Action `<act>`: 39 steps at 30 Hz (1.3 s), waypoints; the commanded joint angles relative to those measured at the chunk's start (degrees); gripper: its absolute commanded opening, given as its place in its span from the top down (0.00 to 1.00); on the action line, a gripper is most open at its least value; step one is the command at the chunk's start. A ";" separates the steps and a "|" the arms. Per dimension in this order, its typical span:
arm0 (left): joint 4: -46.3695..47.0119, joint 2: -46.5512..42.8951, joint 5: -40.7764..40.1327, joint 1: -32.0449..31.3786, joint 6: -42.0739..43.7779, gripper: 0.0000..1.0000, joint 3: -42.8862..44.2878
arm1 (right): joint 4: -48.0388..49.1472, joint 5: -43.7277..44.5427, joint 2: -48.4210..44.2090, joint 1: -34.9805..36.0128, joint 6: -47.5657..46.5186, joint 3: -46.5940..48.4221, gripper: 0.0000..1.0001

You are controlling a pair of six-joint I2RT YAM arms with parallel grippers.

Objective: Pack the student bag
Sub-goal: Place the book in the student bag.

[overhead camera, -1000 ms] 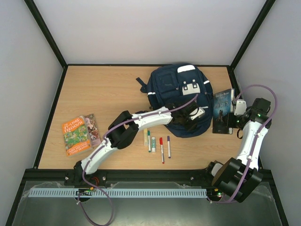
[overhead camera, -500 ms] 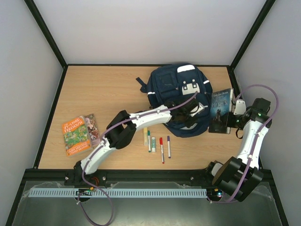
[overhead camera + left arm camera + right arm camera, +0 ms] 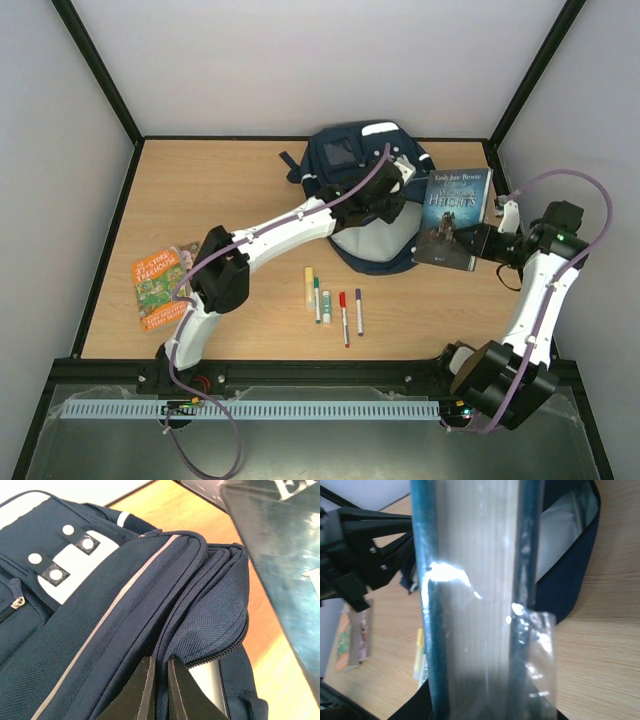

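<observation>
Right tool [image 3: 487, 241] grips dark book [image 3: 452, 213] lettered "HEIGHTS".

left of the student bag [image 3: 350, 165] the surface [image 3: 220, 190] lies bare and the bag gapes toward the near side, but the left arm [image 3: 285, 225] slants across its near-left, the dark book [image 3: 455, 215] tilts just right of it, and pens [image 3: 343, 310] lie near its front.
</observation>
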 commanded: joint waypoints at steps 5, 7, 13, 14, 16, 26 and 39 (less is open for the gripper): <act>5.22 -0.60 -4.91 1.62 -0.85 0.98 7.90 | -11.03 -13.56 5.04 0.52 0.13 10.91 0.99; 5.14 -0.18 -5.26 1.95 -1.22 0.98 9.20 | -14.44 -14.32 8.13 0.50 -0.84 14.32 0.99; 5.12 -0.66 -4.97 4.04 -5.15 0.98 7.31 | -19.95 -17.37 14.22 1.90 0.46 21.38 0.99; 5.33 -0.86 -4.24 4.46 -5.62 0.98 6.65 | -20.00 -17.70 14.83 2.58 0.89 21.30 0.99; 5.54 -0.76 -4.14 5.27 -6.37 0.97 5.95 | -19.96 -18.33 16.00 3.95 1.21 19.99 0.99; 6.99 0.34 -4.06 8.93 -10.88 0.98 5.67 | -17.60 -16.52 14.93 11.49 5.45 7.38 0.99; 7.89 -5.05 2.69 7.38 -8.87 0.98 4.92 | -10.11 -17.33 13.81 18.86 12.29 1.14 0.99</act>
